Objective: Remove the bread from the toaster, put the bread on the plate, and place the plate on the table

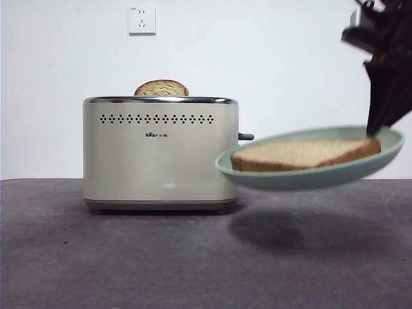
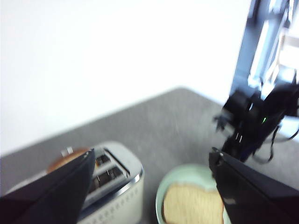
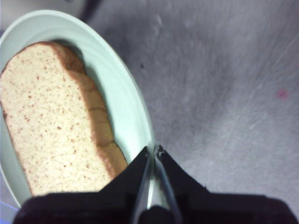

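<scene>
The mint-green plate (image 1: 309, 177) hangs in the air above the table, right of the toaster (image 1: 161, 151). The bread (image 1: 306, 154) lies flat on it. My right gripper (image 1: 380, 129) is shut on the plate's right rim; the right wrist view shows its jaws (image 3: 153, 156) pinching the rim (image 3: 126, 102) beside the bread (image 3: 51, 121). My left gripper (image 2: 149, 172) is open and empty, high above the toaster (image 2: 112, 186) and the plate (image 2: 161, 198). A second slice (image 1: 161, 88) pokes its domed top from the toaster.
The dark grey table (image 1: 161, 257) stretches in front of and under the raised plate, with the plate's shadow (image 1: 290, 232) on it. A white wall socket (image 1: 141, 19) is on the back wall. The toaster's grey lever (image 1: 246, 136) points toward the plate.
</scene>
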